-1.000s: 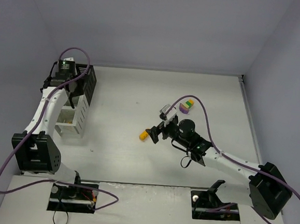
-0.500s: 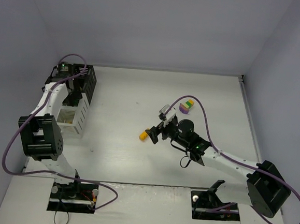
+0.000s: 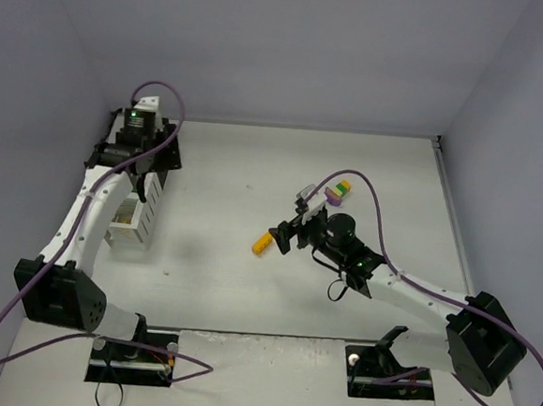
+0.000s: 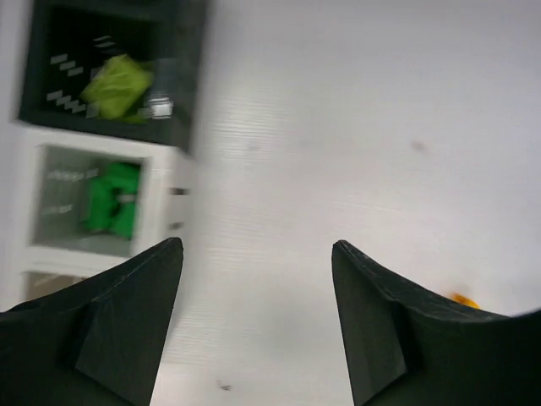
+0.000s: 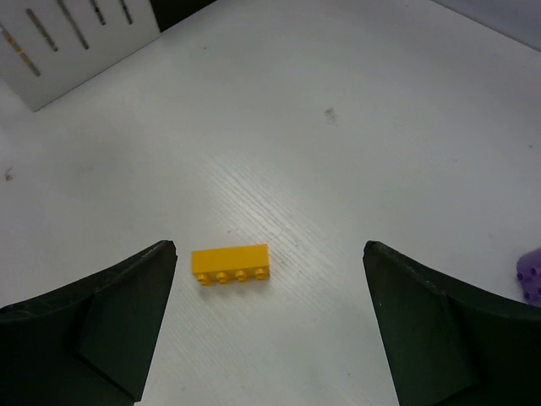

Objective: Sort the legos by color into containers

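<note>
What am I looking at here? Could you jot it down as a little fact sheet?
Left hand: open, empty
Right hand: open, empty, over the yellow brick
Black bin: light green brick inside
White bin: dark green brick inside
Loose on table: yellow brick, small mixed-colour stack

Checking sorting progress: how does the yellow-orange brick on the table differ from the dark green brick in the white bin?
The yellow-orange studded plastic brick lies loose on the white table; the dark green plastic brick sits inside the white square bin. The first shows a row of four studs; the second is too blurred to show any. Neither is gripped.
</note>
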